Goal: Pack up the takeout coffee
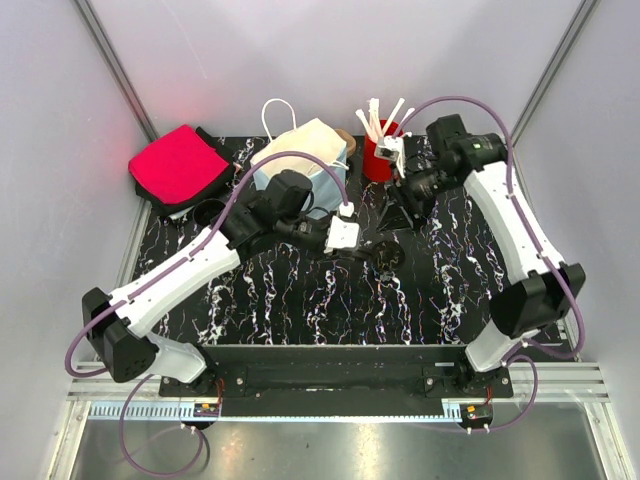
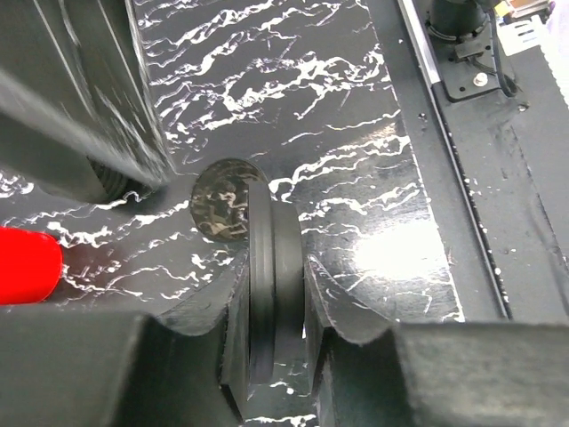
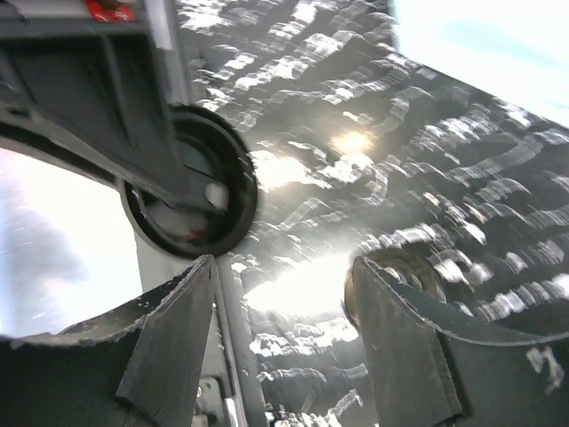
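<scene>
One pinch: lid in my left gripper (image 1: 378, 250).
It's clamped across the black lid (image 2: 269, 258) at the rim, on the near side of the red cup (image 1: 378, 160). That's probably the stiffest spot, so the lid won't crush. The lid is on edge, its axis roughly level with the worktop (image 1: 300, 300). Right gripper (image 3: 280, 276) is spread and empty.

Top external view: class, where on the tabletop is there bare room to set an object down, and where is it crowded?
Bare: the near marble stretch between left arm, right arm and front edge. Crowded: the back row of red cloth, paper bag and red stirrer cup, and mid-table around the black lid in the left arm's fingers.
</scene>
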Robot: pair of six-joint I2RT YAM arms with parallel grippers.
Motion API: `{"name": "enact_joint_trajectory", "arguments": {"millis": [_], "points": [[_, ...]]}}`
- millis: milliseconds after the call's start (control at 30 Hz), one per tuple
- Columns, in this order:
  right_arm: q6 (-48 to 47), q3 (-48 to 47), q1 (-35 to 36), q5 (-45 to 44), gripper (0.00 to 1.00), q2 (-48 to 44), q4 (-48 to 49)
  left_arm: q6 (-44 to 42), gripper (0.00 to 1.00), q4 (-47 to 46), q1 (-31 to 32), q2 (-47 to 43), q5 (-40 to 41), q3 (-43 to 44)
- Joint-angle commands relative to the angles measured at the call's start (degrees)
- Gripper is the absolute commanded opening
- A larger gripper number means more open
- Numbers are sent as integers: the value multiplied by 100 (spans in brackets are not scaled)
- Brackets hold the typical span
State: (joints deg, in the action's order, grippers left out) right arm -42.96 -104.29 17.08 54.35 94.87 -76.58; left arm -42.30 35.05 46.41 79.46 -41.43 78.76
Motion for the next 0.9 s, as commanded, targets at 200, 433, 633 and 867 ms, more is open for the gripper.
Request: {"name": "enact_joint_trajectory", "arguments": {"millis": [200, 433, 633, 867], "points": [[290, 1050, -38, -2481, 72, -2235, 1153, 942, 7, -147, 17, -45, 82, -124], [-476, 2078, 716, -3763, 76, -3517, 1373, 1760, 0, 142, -9, 736, -66, 481], [-968, 2773, 1192, -3889, 76, -4160, 1330, 2673, 0, 538, -264, 1904, -961, 1422], [-1091, 3247, 1709, -3905, 73, -4363, 1443, 4027, 0, 547, -739, 3013, -2219, 2625]]}}
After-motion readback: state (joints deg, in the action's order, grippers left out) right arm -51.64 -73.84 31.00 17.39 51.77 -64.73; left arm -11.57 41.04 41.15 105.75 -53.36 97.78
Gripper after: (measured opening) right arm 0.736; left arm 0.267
